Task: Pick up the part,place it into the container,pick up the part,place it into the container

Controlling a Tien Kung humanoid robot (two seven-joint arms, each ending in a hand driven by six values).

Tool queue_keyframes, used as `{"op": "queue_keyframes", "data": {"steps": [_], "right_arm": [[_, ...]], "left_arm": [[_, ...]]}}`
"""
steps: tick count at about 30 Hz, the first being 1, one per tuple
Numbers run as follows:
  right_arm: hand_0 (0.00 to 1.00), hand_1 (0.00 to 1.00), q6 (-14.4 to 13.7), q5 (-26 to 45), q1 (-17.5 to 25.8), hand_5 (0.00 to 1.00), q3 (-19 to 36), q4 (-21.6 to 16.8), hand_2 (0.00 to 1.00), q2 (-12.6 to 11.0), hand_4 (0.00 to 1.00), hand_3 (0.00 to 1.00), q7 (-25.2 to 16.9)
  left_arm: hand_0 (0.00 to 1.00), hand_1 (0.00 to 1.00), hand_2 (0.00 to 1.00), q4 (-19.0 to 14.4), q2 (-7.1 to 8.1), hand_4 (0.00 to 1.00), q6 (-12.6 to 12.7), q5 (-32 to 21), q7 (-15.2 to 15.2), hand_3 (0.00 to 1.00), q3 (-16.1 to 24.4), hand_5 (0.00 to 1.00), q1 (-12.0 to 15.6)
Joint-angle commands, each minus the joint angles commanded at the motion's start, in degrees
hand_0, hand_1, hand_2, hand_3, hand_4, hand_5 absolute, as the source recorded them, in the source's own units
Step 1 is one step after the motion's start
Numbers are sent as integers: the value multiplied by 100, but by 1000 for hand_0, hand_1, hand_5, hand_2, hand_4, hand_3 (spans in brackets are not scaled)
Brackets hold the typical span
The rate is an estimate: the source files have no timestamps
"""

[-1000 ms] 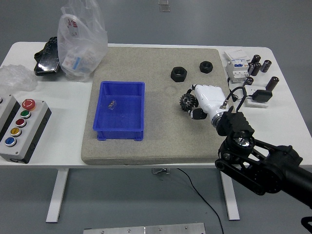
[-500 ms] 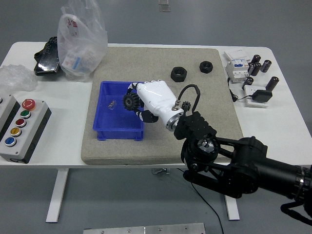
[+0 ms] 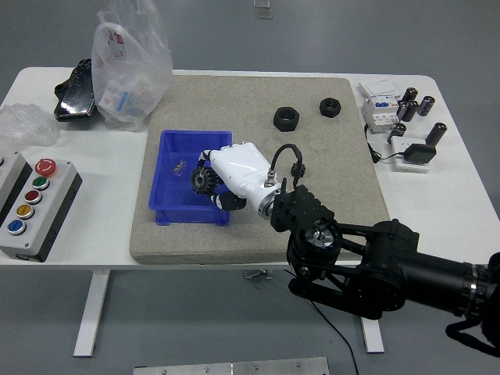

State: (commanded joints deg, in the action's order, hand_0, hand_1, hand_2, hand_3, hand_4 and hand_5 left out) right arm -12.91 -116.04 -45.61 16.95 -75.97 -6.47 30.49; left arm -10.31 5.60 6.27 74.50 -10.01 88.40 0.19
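Note:
My right hand (image 3: pixel 212 178) is white and comes in from the lower right. It is shut on a black gear (image 3: pixel 203 180) and holds it over the right half of the blue bin (image 3: pixel 166 209). A small clear part (image 3: pixel 180 166) lies inside the bin at its left. Two black nuts (image 3: pixel 287 118) (image 3: pixel 330 107) lie on the grey mat (image 3: pixel 258 226) at the back right. My left hand is out of view.
A button box (image 3: pixel 31 207) stands at the left edge. A plastic bag (image 3: pixel 129 66) and a black object (image 3: pixel 76 92) sit at the back left. Electrical parts and black cylinders (image 3: pixel 410 109) lie at the back right.
My right hand has carried the black gear leftward from the mat's right part to above the blue bin, then a little lower and further left into it.

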Motion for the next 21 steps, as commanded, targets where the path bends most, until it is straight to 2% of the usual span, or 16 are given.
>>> {"op": "queue_keyframes", "data": {"steps": [1,2,7,8,13,14,21], "right_arm": [[329,680,6,-5,2,210,5,-10,784,0,469,754,-5],[332,685,6,-2,6,207,21,-17,796,-5,567,808,-14],[332,685,52,11,29,207,152,-1,796,-40,567,808,-27],[328,681,61,19,33,216,187,6,802,-47,625,843,-32],[328,681,124,42,49,216,344,34,802,-74,625,843,-64],[328,675,135,47,55,230,367,38,825,-78,703,877,-70],[321,658,42,51,241,236,801,185,810,-187,714,852,-87]], "left_arm": [[666,622,587,0,1,761,0,0,0,655,-1,369,0],[666,622,587,0,1,761,0,1,0,656,0,369,-1],[666,622,587,0,-3,761,-1,-1,-3,656,-2,369,2],[666,622,587,0,-3,761,-2,1,-5,655,-1,369,4],[666,622,587,0,-2,761,-3,4,-7,655,2,369,7],[666,622,587,0,-2,761,-3,4,-5,655,1,369,5],[665,622,587,0,-9,762,-4,-1,9,653,-4,369,3]]}}
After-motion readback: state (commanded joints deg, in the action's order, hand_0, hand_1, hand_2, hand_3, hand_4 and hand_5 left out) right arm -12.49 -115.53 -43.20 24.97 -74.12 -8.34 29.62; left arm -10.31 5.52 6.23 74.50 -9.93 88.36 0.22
